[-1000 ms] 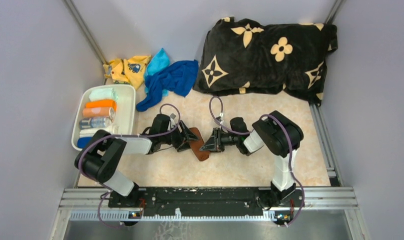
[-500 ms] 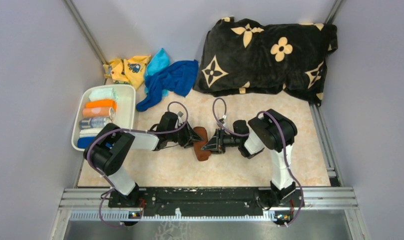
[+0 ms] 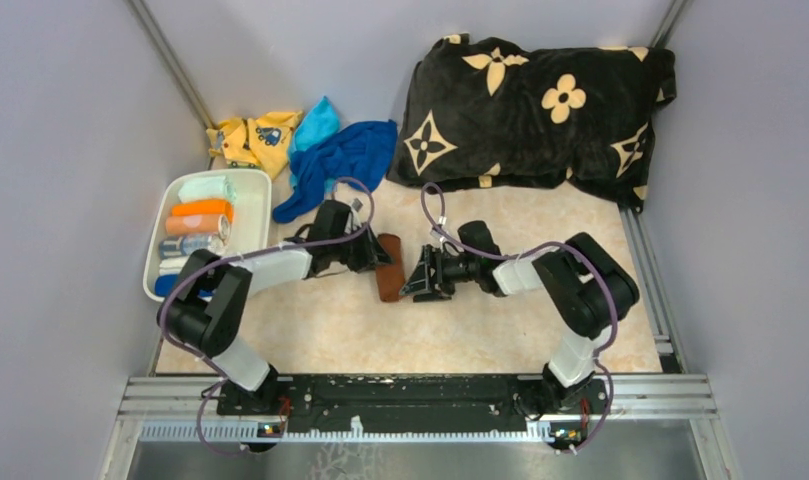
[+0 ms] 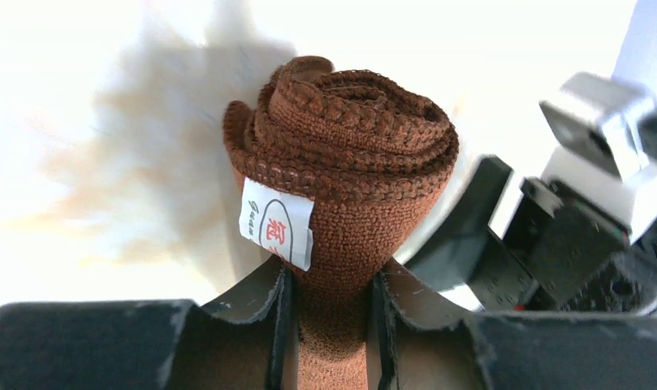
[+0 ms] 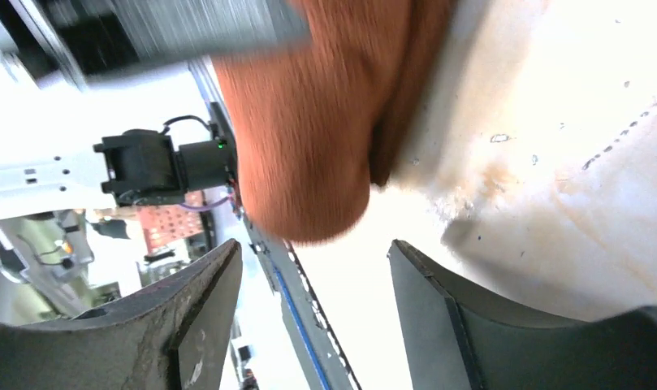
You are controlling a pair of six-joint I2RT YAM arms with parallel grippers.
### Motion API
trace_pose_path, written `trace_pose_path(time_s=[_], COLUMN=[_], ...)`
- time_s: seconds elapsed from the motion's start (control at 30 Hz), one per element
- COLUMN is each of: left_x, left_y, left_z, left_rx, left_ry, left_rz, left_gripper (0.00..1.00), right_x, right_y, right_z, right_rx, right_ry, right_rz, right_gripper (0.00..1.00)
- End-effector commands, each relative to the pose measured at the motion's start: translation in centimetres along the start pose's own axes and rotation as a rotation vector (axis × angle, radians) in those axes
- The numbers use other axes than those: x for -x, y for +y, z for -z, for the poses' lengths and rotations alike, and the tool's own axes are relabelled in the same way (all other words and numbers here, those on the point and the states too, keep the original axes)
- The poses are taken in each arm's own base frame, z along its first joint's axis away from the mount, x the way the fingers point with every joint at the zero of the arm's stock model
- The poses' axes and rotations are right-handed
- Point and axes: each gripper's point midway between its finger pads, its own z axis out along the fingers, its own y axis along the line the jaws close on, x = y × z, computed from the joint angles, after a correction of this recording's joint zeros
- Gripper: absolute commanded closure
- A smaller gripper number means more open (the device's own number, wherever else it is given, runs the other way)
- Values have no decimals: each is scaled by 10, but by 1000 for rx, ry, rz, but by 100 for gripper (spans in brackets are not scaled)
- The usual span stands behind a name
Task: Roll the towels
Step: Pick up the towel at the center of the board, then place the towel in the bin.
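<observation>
As left tool (image 4: pixel 329 284) clamps the brown towel (image 4: pixel 349 162), right tool (image 5: pixel 315 260) gapes alongside.

The brown towel (image 5: pixel 309 122) fills the upper centre. Below it the right gripper (image 5: pixel 313 260) stands spread and empty, with beige table (image 5: pixel 568 162) at right.

Left arm (image 3: pixel 280 265): was white links with black joints.
Right arm (image 3: pixel 525 275): was likewise white and black.
Cables (image 3: pixel 348 182): were thin purple loops.
Right gripper (image 5: pixel 313 252): had scuffed black fingers.
</observation>
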Motion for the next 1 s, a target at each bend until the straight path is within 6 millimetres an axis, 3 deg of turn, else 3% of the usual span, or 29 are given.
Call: trace_pose_path(time_s=[0.0, 0.23, 0.37, 0.5, 0.7, 0.97], left_x=[70, 160, 199, 234, 270, 282], left_y=[8, 22, 43, 71, 125, 200], left_z=[40, 125, 173, 204, 215, 204], left_rx=[73, 201, 304, 355, 434, 570], left_ry=[-162, -289, -325, -364, -331, -230], left_rz=[-181, -423, -500, -492, -443, -348], left_gripper=[97, 97, 97, 98, 100, 100], right_x=[-8, 5, 7, 6, 15, 15], right_y=[-3, 13, 20, 24, 14, 10], right_z=[23, 41, 45, 46, 55, 60], right_rx=[-179, -257, -254, -245, -349, -395], right_ry=[71, 67, 71, 82, 101, 101], right_rz=[144, 284, 307, 313, 374, 382], right_gripper=[32, 28, 27, 24, 20, 19])
